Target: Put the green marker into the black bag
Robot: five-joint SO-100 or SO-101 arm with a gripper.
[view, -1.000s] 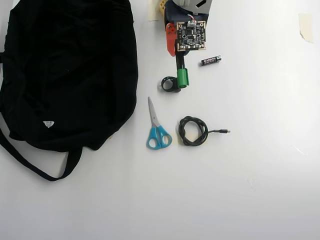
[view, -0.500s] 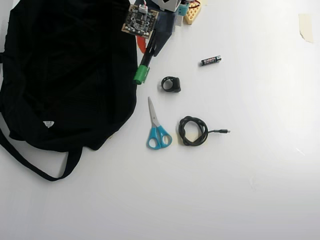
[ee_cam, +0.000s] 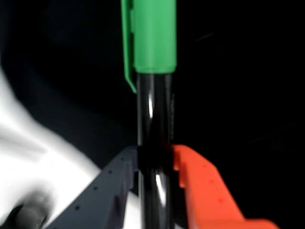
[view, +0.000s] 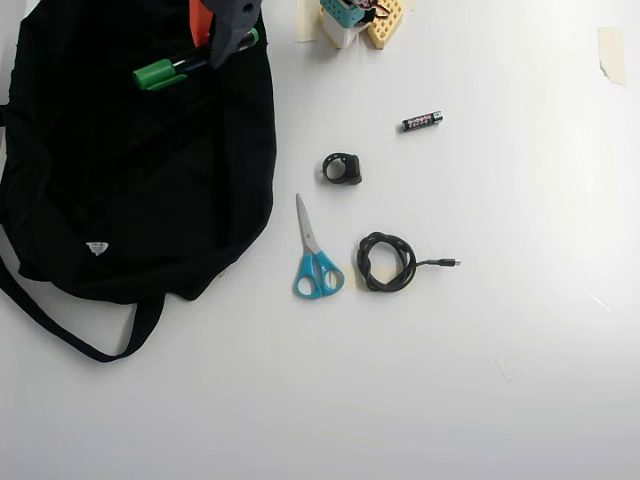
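Observation:
The green marker [view: 170,70] hangs over the upper part of the black bag [view: 120,190], green cap pointing left in the overhead view. My gripper [view: 213,52] is shut on its dark barrel near the far end. In the wrist view the marker [ee_cam: 153,86] stands upright between a dark finger [ee_cam: 102,191] and an orange finger [ee_cam: 205,186], with my gripper [ee_cam: 155,160] clamped on the glossy barrel and the black bag [ee_cam: 238,95] filling the background.
On the white table right of the bag lie a small black ring-shaped part [view: 342,168], blue-handled scissors [view: 316,255], a coiled black cable [view: 388,262] and a AAA battery [view: 421,121]. The arm's base [view: 360,18] stands at the top edge.
My gripper has swung left with the marker, from beside the ring-shaped part, past the bag's right edge, to above the bag's upper part. The marker now points left.

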